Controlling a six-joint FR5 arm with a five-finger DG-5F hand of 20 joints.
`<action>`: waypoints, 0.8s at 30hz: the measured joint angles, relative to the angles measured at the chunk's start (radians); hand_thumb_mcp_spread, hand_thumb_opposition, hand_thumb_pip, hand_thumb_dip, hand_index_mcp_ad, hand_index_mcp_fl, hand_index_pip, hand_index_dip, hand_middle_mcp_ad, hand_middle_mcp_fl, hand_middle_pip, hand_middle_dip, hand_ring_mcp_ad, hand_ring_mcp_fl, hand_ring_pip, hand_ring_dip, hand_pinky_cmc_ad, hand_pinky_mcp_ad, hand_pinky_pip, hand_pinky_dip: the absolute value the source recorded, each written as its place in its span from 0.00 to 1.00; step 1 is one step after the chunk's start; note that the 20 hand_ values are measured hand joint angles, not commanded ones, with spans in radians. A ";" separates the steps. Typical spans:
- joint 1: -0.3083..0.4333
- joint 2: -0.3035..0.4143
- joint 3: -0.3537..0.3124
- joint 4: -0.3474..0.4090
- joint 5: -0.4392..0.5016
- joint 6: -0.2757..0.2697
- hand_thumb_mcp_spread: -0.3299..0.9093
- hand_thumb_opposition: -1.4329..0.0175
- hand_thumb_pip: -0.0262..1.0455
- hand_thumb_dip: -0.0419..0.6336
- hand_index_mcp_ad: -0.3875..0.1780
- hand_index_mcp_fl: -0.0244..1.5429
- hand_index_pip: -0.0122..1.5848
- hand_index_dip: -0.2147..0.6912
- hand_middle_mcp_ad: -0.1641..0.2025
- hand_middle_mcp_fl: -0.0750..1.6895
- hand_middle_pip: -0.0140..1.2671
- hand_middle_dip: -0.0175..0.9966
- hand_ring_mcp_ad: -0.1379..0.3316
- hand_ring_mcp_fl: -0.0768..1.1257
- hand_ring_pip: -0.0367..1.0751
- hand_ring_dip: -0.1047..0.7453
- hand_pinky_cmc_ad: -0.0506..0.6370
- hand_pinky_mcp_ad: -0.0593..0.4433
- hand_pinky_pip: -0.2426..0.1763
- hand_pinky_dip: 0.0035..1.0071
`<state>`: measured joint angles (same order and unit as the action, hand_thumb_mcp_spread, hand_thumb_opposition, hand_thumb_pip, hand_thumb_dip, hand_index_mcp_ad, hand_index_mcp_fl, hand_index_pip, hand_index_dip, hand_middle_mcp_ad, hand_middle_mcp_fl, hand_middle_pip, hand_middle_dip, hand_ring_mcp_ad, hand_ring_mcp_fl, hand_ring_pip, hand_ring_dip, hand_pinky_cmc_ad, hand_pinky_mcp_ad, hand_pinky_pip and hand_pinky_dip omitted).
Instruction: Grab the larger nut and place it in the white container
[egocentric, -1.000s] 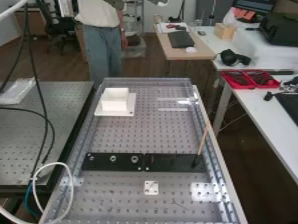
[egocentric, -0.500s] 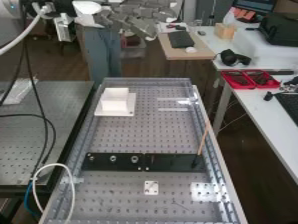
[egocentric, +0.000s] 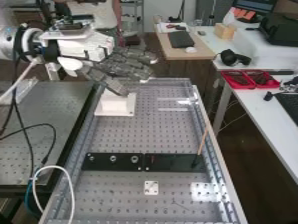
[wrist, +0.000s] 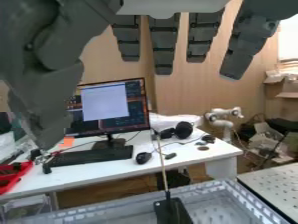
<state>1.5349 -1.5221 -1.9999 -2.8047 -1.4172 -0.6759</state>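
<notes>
In the high view the hand (egocentric: 126, 65) hangs at the upper left, over the far end of the bench, its fingers straight and holding nothing. Its lower fingers overlap the top of the white container (egocentric: 114, 105). Far below it, the larger nut (egocentric: 113, 158) stands on the flat black bar (egocentric: 103, 167), between the smaller nut (egocentric: 92, 158) and the bearing (egocentric: 135, 159). In the wrist view the hand (wrist: 164, 45) shows straight, spread fingers and a thumb apart from them.
A thin wooden stick (egocentric: 203, 140) stands upright at the right end of the black bars. A small white plate (egocentric: 151, 188) lies nearer on the perforated bench (egocentric: 146, 135). Red trays (egocentric: 249, 79) sit on the side table. Cables hang at left.
The arm and hand have come in from the upper left, then moved lower and nearer, so that fingers now overlap the white container. The parts on the bar have stayed put.
</notes>
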 joint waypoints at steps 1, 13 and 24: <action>-0.005 -0.003 -0.010 0.007 0.004 0.001 0.43 0.45 0.61 0.25 0.59 0.05 0.13 0.19 0.70 0.11 0.12 0.21 0.64 0.07 0.11 0.23 0.58 0.74 0.39 0.43; -0.098 -0.085 -0.101 0.082 -0.002 0.028 0.45 0.42 0.68 0.32 0.47 0.05 0.55 0.18 0.70 0.09 0.12 0.22 0.65 0.07 0.11 0.23 0.58 0.74 0.39 0.44; -0.168 -0.177 -0.147 0.203 -0.062 0.022 0.48 0.40 0.68 0.32 0.41 0.03 0.79 0.18 0.70 0.06 0.12 0.22 0.65 0.07 0.12 0.23 0.58 0.74 0.37 0.44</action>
<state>1.3673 -1.6993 -2.1469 -2.6014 -1.4787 -0.6538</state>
